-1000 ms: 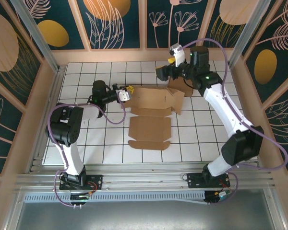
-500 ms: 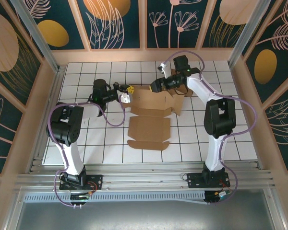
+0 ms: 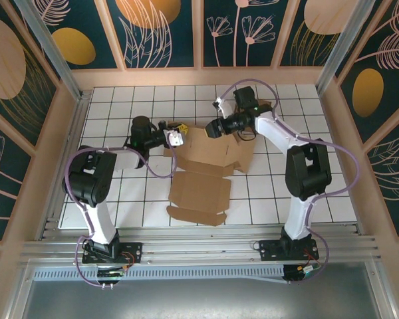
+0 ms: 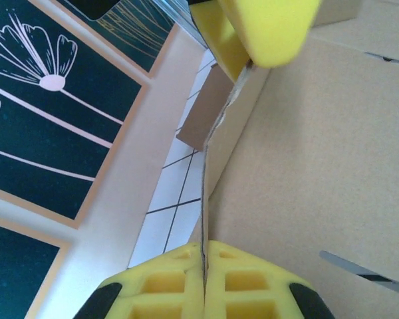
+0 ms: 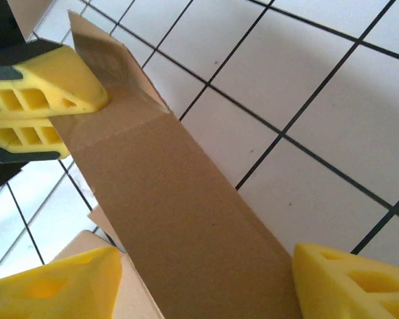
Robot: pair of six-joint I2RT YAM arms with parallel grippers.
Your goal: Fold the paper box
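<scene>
So the paper box (image 3: 201,189) was lying mostly flat on the white tiled table (image 3: 120,106), roughly in the middle, between the two arms. The near panel was spread out flat toward the arm bases. The far part had a few flaps standing up a bit.

The left pincer (image 3: 175,137) was at the box's far left corner, held well above the tiles and pointing right. It was fully closed, pinching a thin edge of cardboard. In the left wrist view the two yellow fingers (image 4: 163,289) were pressed together with just the sheet's edge between them, and the brown panel ran off to the right.

The right pincer (image 3: 213,128) reached in from the far right side and sat over the far edge of the box, close to the left one. Its jaws stood wide apart. In the right wrist view its yellow fingers (image 5: 349,286) were on either side of a long flap (image 5: 179,219). That flap ran between them up to the corner the left pincer was clamped on. Couldn't tell whether the pads were actually touching the flap or just straddling it, so I wouldn't call it a grip.
</scene>
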